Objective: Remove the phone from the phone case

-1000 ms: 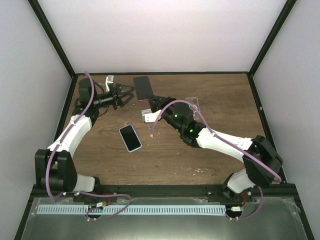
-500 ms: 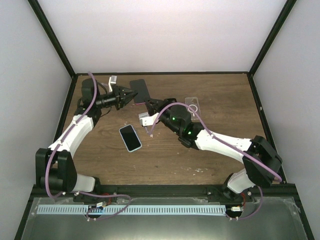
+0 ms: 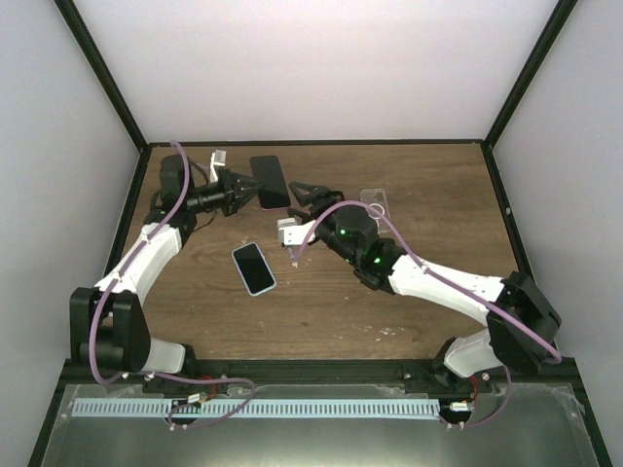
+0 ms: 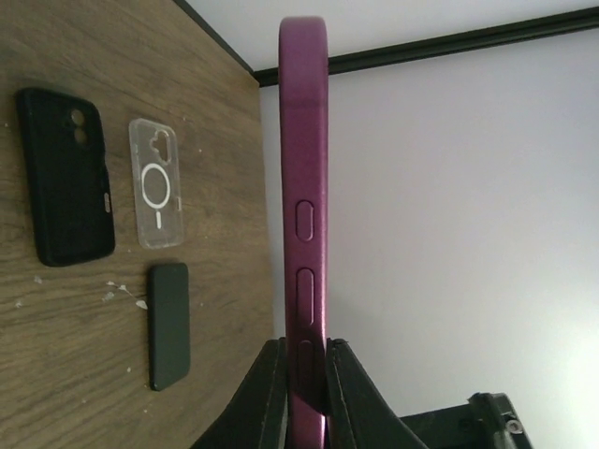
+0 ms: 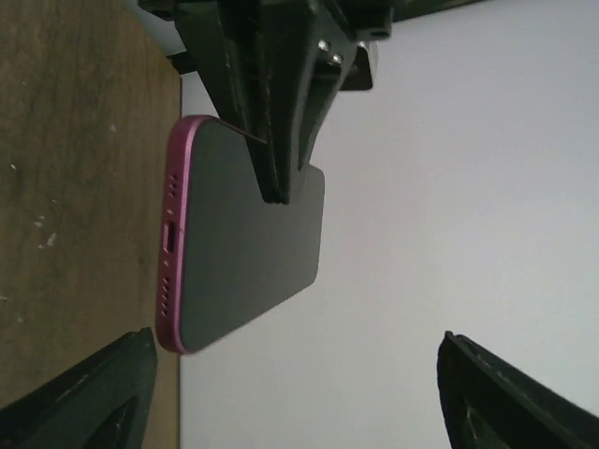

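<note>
The phone [image 5: 248, 243] shows its dark screen, seated in the magenta phone case [image 5: 173, 234]. Seen from above, the cased phone [image 3: 270, 182] hangs over the far middle of the table. My left gripper [image 3: 255, 185] is shut on its edge. In the left wrist view both fingers pinch the case's button side [image 4: 304, 234], with the gripper [image 4: 304, 344] at the bottom. My right gripper [image 3: 310, 192] stands open just to the right of the phone, without touching it. Its fingers [image 5: 94, 393] spread wide below the phone in the right wrist view.
Another phone [image 3: 253, 268] with a pale rim lies face up at the table's middle left. A clear case [image 3: 375, 204] lies to the right. The left wrist view also shows a black case [image 4: 64, 187], the clear case [image 4: 154, 182] and a dark slab [image 4: 170, 323] on the wood.
My left gripper closed on the cased phone. The right gripper, shut on it before, has opened and let go. The phone shifted slightly left.
</note>
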You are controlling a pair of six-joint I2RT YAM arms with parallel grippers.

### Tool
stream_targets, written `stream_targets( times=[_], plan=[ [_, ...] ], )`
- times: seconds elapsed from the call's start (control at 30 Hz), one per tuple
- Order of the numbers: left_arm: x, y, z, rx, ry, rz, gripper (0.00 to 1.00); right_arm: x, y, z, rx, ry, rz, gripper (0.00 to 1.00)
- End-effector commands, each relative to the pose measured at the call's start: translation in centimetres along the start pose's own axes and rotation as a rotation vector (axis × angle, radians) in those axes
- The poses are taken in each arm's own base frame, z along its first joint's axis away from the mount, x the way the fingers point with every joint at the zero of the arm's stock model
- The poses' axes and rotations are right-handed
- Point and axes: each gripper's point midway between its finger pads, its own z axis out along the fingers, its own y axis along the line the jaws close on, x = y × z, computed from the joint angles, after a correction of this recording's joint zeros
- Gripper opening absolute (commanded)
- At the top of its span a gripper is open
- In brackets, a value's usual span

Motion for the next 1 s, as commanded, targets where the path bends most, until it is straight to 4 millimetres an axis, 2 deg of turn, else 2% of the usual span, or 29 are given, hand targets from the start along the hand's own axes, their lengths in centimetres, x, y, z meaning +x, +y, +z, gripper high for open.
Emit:
stream_targets(
  times=[0.0,0.17,0.3,0.43,0.6,0.97],
  plan=[
    [-0.2,0.5,-0.1,-0.005,-0.023,0.134,0.00,1.7,0.7,-1.1,-0.074,0.048,0.101,0.84],
    [0.5,1.9,0.1,-0.008,-0.035,0.174,0.00,4.8,0.8,-1.9,-0.174,0.109,0.241,1.00],
    [2.4,4.4,0.8,-0.024,-0.011,0.171,0.00,6.7,-0.8,-2.9,-0.234,0.132,0.420,1.00],
    [5.2,6.6,2.2,-0.041,0.042,0.170,0.00,8.8,-1.2,-3.9,-0.235,0.194,0.490,1.00],
    [8.0,9.5,4.0,-0.044,0.100,0.144,0.00,9.8,-1.7,-4.3,-0.218,0.229,0.539,1.00],
    [11.2,12.2,8.8,-0.073,0.215,0.089,0.00,10.1,-1.4,-5.2,-0.227,0.254,0.629,1.00]
  ],
)
